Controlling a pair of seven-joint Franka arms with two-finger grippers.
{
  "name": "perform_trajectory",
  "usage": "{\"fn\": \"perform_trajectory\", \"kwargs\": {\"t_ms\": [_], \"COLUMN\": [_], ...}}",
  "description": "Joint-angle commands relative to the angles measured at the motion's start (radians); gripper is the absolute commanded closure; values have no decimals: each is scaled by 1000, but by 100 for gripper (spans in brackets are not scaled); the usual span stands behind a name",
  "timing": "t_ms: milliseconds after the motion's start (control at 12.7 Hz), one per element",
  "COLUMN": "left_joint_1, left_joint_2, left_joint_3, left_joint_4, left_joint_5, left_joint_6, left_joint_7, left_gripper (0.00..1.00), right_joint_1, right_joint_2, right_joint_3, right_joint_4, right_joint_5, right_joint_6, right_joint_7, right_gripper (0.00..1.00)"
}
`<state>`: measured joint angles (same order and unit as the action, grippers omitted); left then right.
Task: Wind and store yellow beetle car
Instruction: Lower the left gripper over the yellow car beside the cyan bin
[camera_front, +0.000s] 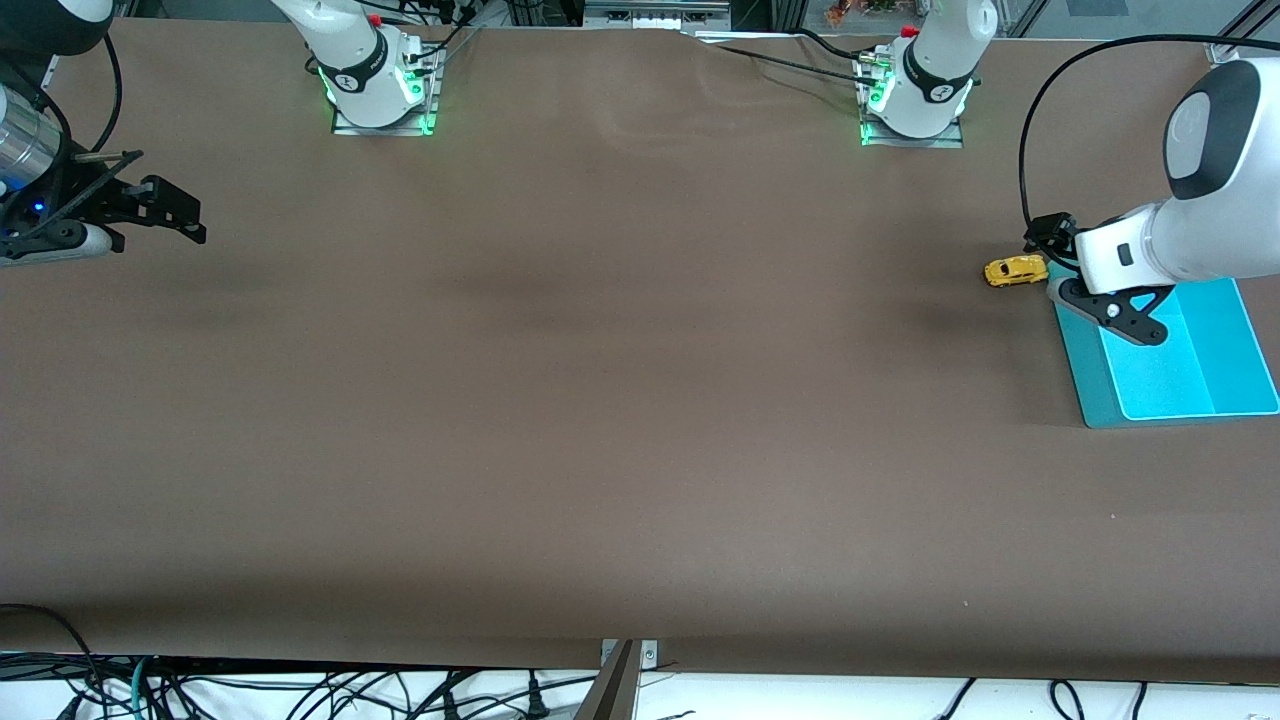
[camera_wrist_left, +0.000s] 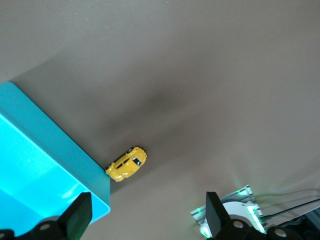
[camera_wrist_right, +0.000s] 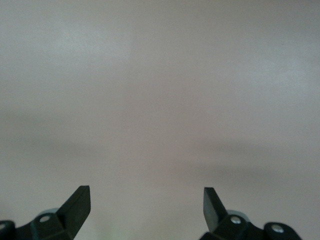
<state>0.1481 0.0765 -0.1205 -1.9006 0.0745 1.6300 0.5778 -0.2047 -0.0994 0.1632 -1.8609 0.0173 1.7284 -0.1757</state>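
The yellow beetle car (camera_front: 1016, 271) sits on the brown table at the left arm's end, its tail touching the corner of a teal bin (camera_front: 1088, 385). In the left wrist view the car (camera_wrist_left: 127, 163) rests against the bin's wall (camera_wrist_left: 65, 150). My left gripper (camera_front: 1092, 282) hangs open and empty above that corner of the bin, beside the car; its own view shows it wide apart (camera_wrist_left: 147, 202). My right gripper (camera_front: 165, 200) waits open and empty above bare table at the right arm's end, also seen in its own view (camera_wrist_right: 146, 195).
The teal bin holds nothing that I can see. The left arm's base (camera_front: 915, 95) and the right arm's base (camera_front: 375, 85) stand along the table's edge farthest from the front camera. Cables (camera_front: 300, 695) hang below the edge nearest the front camera.
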Motion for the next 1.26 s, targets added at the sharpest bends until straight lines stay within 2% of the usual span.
{"fn": "perform_trajectory", "kwargs": {"t_ms": [0, 315, 631, 788, 946, 1103, 1182], "left_joint_1": [48, 195, 200, 208, 215, 243, 261], "left_joint_2": [-70, -69, -58, -41, 9, 16, 22], "left_joint_3": [-8, -13, -16, -16, -16, -16, -16], "left_joint_4": [-197, -431, -632, -654, -652, -652, -654], "left_joint_5": [63, 64, 64, 65, 65, 158, 168], "left_joint_6": [178, 520, 762, 798, 812, 840, 841], "left_joint_7": [242, 630, 711, 714, 714, 717, 718], "left_gripper": [0, 0, 0, 0, 0, 0, 0], "right_joint_1": [14, 14, 16, 18, 24, 21, 19], "right_joint_2": [3, 4, 4, 4, 3, 7, 7], "right_joint_3": [-5, -4, 4, 7, 47, 41, 39], "right_joint_4": [35, 46, 61, 63, 63, 66, 66], "right_joint_5": [13, 13, 7, 12, 9, 12, 13], "right_joint_6": [-23, -24, -35, -38, -38, -38, -38], "right_joint_7": [16, 18, 48, 82, 139, 131, 131], "right_gripper": [0, 0, 0, 0, 0, 0, 0]}}
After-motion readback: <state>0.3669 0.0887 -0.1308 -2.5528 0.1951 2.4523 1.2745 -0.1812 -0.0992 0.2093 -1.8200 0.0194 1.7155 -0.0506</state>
